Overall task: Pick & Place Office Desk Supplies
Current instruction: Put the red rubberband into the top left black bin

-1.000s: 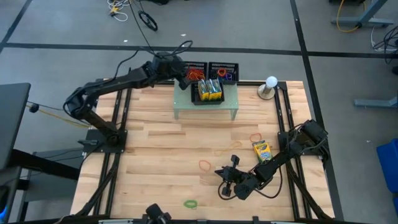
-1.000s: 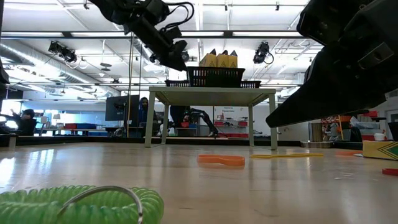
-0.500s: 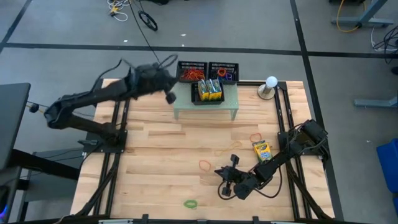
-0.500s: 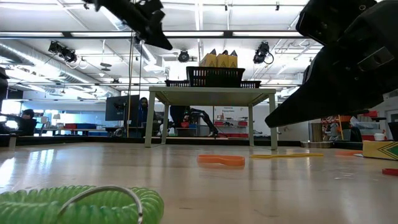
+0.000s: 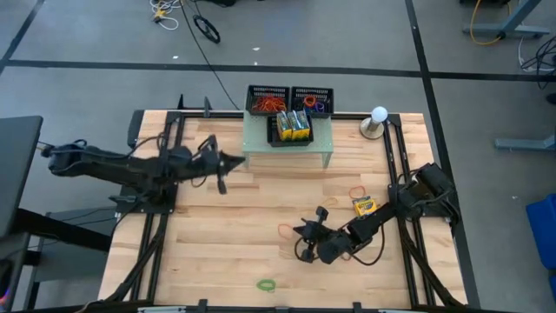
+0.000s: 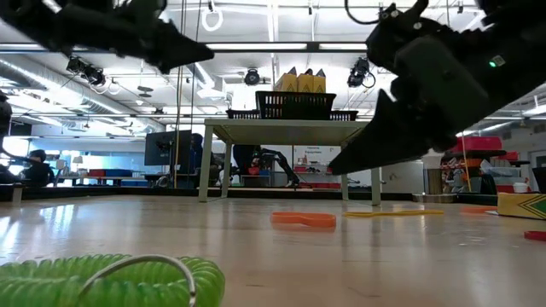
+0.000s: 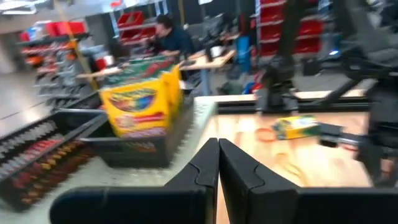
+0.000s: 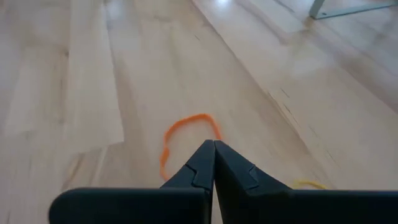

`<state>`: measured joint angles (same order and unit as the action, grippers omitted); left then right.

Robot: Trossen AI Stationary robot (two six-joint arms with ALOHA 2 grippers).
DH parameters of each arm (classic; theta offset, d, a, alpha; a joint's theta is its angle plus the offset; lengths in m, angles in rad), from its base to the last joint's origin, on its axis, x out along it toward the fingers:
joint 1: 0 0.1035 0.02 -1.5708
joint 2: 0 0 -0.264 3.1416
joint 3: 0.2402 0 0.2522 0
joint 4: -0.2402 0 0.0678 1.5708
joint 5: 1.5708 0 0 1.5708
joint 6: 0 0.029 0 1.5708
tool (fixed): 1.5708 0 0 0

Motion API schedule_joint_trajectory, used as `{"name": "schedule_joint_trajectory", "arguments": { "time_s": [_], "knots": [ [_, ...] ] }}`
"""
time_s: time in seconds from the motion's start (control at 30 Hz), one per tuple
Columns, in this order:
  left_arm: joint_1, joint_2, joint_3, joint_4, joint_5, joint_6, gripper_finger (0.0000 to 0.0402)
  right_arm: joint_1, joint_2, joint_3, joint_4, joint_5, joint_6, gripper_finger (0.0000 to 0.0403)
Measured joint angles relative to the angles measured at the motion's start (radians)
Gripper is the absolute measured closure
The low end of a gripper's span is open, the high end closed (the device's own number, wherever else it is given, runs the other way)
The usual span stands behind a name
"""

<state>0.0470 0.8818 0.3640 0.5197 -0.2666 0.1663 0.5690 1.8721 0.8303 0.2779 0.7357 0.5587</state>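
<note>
Lying alone on the bare wood at about 4 o'clock from the table's centre, one crayon box rests near the right rail, with a red-orange loop just beside it at 12 o'clock. Three more crayon boxes stand upright in a black mesh tray on the pale green riser at the far edge; two further trays behind it hold many rubber bands. An orange band lies near the middle of the table, a green band close to the near edge, and a thin yellow one is only faintly seen.

The right gripper hangs low, fingers pressed together and empty, its tip just beside the orange band at 3 o'clock. The left gripper is closed on nothing too, at 9 o'clock of the riser, near its left edge. Wide open wood remains between both arms.
</note>
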Motion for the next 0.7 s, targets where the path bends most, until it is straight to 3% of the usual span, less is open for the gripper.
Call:
{"name": "schedule_joint_trajectory", "arguments": {
  "time_s": [0.23,0.43,0.7],
  "knots": [
    [-0.094,0.003,-0.132,0.15,-0.006,0.002,0.0382,-0.01,0.0,0.0,0.045,-0.032,-0.074,0.0389],
    [-0.113,0.003,-0.139,0.152,-0.026,-0.038,0.0381,-0.035,0.0,0.001,0.071,-0.144,-0.103,0.0389],
    [-0.113,0.003,-0.139,0.151,-0.025,-0.036,0.0381,-0.027,-0.001,0.001,0.069,-0.168,-0.103,0.0389]
  ]
}}
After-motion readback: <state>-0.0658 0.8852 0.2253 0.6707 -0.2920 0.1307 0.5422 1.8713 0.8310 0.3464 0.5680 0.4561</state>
